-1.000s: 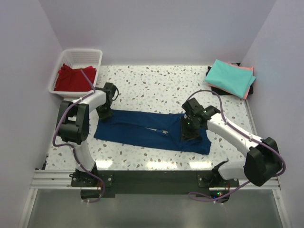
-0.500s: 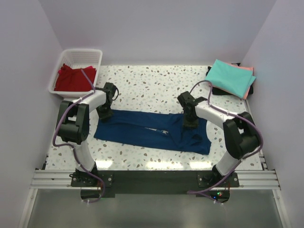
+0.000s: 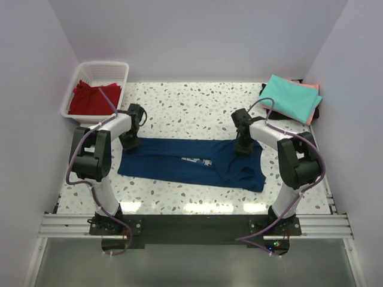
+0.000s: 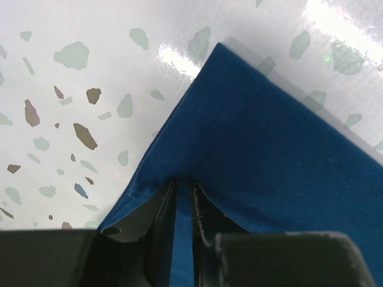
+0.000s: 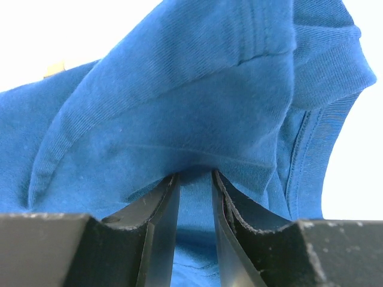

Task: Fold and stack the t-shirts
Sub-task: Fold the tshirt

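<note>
— Two grips on one garment? Where does it lie?

— Yes. The navy t-shirt [image 3: 179, 166] is spread on the table [image 3: 191, 101], toward the near side, its long axis running left to right. The left gripper [image 3: 130, 143] is at its far-left corner, and the right gripper [image 3: 242, 147] is on its far edge close to the right end.

— And the jaws?

— Both are nearly together, each clamped on a fold of navy cloth. The wrist views show fabric sandwiched in each pinch.

— What does the coming move turn on?

— As I judge it, the shirt's body lies nearward of both jaws. A fold would carry the far edge toward the near edge, arms in step. Each arm is nearer its own end.

— What does the overhead miss?

— The pinch itself. The left wrist view shows a flat, hemmed corner. The right wrist view shows bunched, ribbed cloth, perhaps collar or sleeve. Only the overhead shows the red t-shirt [image 3: 93, 98] in the basket [image 3: 84, 75] far left, and the teal t-shirt [image 3: 290, 98] stacked on the salmon-pink t-shirt [image 3: 313, 115] far right.
</note>
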Motion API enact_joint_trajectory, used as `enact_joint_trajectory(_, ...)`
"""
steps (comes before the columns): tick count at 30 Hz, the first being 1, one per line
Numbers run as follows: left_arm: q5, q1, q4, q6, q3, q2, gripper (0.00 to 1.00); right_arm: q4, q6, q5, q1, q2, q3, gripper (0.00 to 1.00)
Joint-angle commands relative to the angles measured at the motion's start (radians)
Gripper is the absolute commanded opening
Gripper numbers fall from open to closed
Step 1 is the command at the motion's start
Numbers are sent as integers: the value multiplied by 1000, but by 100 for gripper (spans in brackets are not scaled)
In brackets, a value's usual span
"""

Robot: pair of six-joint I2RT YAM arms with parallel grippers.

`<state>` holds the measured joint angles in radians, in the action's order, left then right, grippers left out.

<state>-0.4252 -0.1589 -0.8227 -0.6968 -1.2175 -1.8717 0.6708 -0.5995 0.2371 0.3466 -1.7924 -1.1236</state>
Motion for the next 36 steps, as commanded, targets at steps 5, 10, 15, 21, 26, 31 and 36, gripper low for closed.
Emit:
enact_joint_trajectory(5,19,24,11,-3,-33,-41,19,-22,39,-12,-106,-283,-221,32)
enact_joint_trajectory(10,38,22,19,22,-88,-86,19,44,93,-12,-126,-419,-487,31)
enact_joint_trajectory(15,83,19,27,60,-163,-93,18,88,127,-18,-127,-446,-596,30)
enact_joint_trajectory(21,121,-14,88,102,-137,-1,20,53,136,-30,-127,-254,-418,30)
enact_joint_trajectory(26,140,-33,105,120,-139,29,21,38,129,-62,-124,-113,-254,30)
enact_joint_trajectory(31,190,-56,140,154,-145,48,22,35,124,-55,-118,-13,-176,30)
enact_joint_trajectory(36,227,-100,177,180,-165,45,23,58,116,-73,-110,54,-128,30)
